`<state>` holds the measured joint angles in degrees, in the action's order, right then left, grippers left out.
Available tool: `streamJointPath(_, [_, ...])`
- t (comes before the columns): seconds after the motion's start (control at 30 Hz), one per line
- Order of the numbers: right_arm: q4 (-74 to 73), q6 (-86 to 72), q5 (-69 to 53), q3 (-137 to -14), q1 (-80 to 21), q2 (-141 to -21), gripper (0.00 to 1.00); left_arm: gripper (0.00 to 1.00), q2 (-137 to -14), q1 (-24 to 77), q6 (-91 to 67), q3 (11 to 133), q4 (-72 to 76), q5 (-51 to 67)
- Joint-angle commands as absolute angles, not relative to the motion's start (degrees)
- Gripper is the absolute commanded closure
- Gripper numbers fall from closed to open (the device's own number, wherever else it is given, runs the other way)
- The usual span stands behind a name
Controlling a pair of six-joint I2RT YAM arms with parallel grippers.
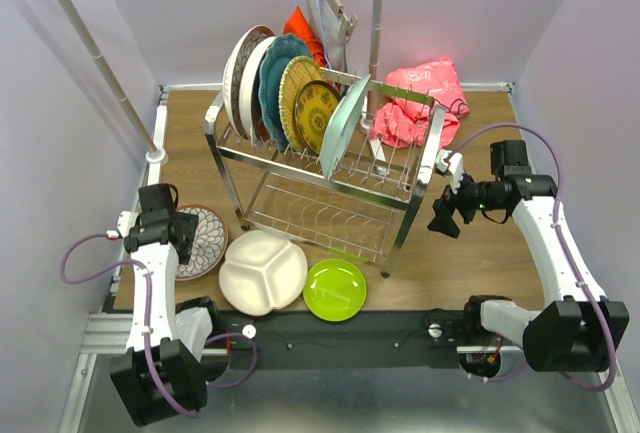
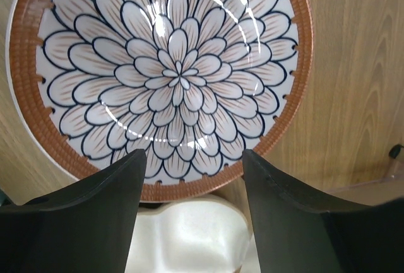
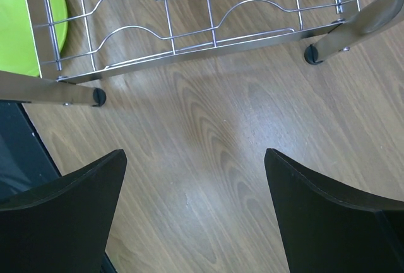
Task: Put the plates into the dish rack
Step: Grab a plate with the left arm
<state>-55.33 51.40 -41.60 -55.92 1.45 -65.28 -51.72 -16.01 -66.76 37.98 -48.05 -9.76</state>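
The open left pincer [image 2: 194, 159] is hovering over the floral plate's [image 2: 170, 71] near rim, likely for a grasp, while the right pincer [image 3: 194, 156] is hanging released beside the dish rack [image 3: 360, 26].

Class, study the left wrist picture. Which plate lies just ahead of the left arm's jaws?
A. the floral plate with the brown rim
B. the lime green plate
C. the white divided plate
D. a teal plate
A: in the left wrist view the floral plate with its brown rim fills the frame beyond the left gripper, whose jaws stand apart. The white divided plate only peeks in at the bottom.
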Motion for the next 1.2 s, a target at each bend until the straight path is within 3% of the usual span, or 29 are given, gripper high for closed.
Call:
streamJointPath(0.0, [-55.28,53.96,-41.22,-56.16,1.23,-66.09,0.00,0.29,-49.30,-16.35,-70.83,38.24,-51.77,-4.49])
streamJointPath(0.33, [-54.32,54.14,-42.80,-56.60,1.23,-68.46,0.00,0.30,-55.81,-16.35,-73.39,35.16,-48.34,-0.26])
streamJointPath(0.53, [-54.40,53.70,-42.71,-56.34,1.23,-68.47,0.00,0.31,-56.60,-16.35,-70.06,40.06,-47.29,-8.77])
streamJointPath(0.67, [-54.32,53.44,-43.15,-56.42,1.23,-68.64,0.00,0.27,-61.42,-17.05,-60.06,44.98,-44.66,-14.58])
streamJointPath(0.97, [-54.05,52.82,-43.07,-57.48,1.23,-69.52,0.00,0.18,-67.67,-21.79,-26.40,53.60,-32.17,-6.67])
streamJointPath(1.17, [-54.14,51.94,-43.42,-58.10,1.23,-69.35,0.00,0.17,-74.79,-23.91,-26.79,57.47,-35.15,-6.33])
